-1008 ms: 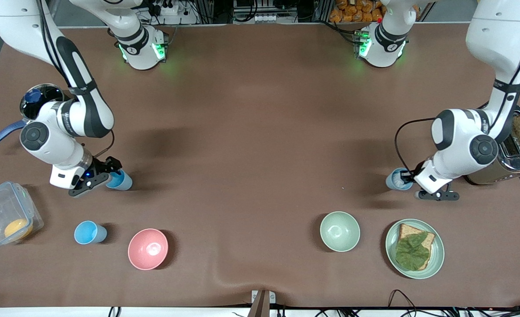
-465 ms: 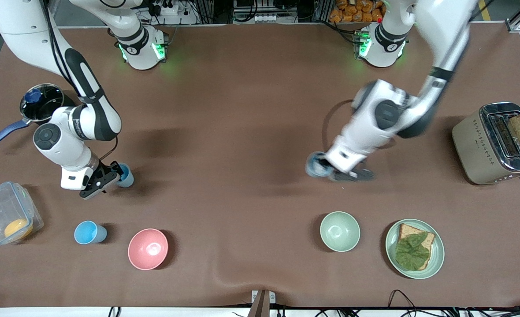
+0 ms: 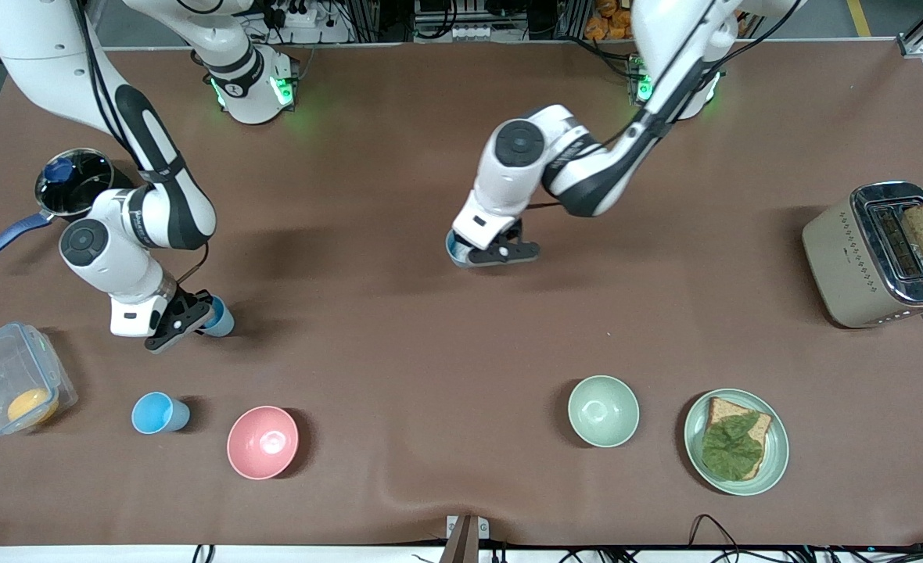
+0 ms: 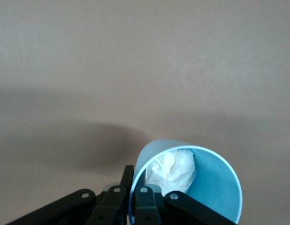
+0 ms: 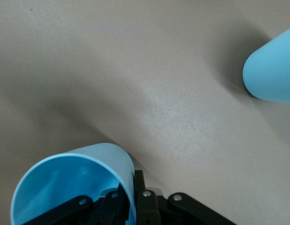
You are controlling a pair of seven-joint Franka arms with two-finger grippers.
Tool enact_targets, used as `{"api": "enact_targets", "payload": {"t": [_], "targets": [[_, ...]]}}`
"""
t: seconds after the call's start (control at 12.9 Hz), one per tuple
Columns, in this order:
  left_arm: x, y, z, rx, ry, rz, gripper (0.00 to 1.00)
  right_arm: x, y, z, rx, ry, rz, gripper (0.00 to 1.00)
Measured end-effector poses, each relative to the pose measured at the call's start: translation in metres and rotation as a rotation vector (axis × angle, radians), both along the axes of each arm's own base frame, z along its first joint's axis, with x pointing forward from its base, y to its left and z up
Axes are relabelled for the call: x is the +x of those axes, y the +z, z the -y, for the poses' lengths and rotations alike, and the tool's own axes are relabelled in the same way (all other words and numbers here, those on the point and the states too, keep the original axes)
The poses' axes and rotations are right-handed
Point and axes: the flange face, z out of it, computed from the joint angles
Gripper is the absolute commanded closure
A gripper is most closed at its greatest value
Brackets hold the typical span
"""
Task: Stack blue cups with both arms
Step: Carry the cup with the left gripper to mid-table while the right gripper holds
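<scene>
My left gripper is shut on the rim of the paler blue cup and holds it over the middle of the table. In the left wrist view the cup has a crumpled white bit inside, with its wall pinched in my gripper. My right gripper is shut on the rim of a bright blue cup toward the right arm's end of the table; the right wrist view shows this cup in the gripper. Another bright blue cup stands on the table, also in the right wrist view.
A pink bowl stands beside the free cup. A pale green bowl and a plate with bread and a leaf are near the front. A toaster, a clear box and a pot stand at the table's ends.
My left arm has swept the paler cup from beside the toaster to the table's middle. My right gripper with its cup has hardly moved.
</scene>
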Motion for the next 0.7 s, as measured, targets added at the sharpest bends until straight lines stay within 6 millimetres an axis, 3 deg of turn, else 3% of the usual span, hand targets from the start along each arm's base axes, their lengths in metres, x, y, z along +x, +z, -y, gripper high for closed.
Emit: {"api": "enact_targets", "payload": {"t": [0.16, 0.31, 0.39, 0.47, 0.7], "targets": [[-0.010, -0.020, 0.013, 0.022, 0.035, -0.011, 1.00, -0.002, 0.014, 0.001, 0.001, -0.004, -0.043, 1.00], [-0.020, -0.036, 0.023, 0.038, 0.047, -0.026, 0.61, -0.004, 0.040, 0.003, 0.002, -0.019, -0.072, 1.00], [-0.023, -0.041, 0.026, 0.042, 0.049, -0.030, 0.19, -0.005, 0.053, 0.002, 0.005, -0.045, -0.080, 1.00], [-0.023, -0.041, 0.027, 0.041, 0.050, -0.030, 0.00, -0.007, 0.064, 0.001, 0.010, -0.090, -0.084, 1.00], [-0.004, -0.023, 0.026, 0.015, 0.074, 0.002, 0.00, -0.012, 0.087, -0.022, 0.022, -0.261, -0.112, 1.00]]}}
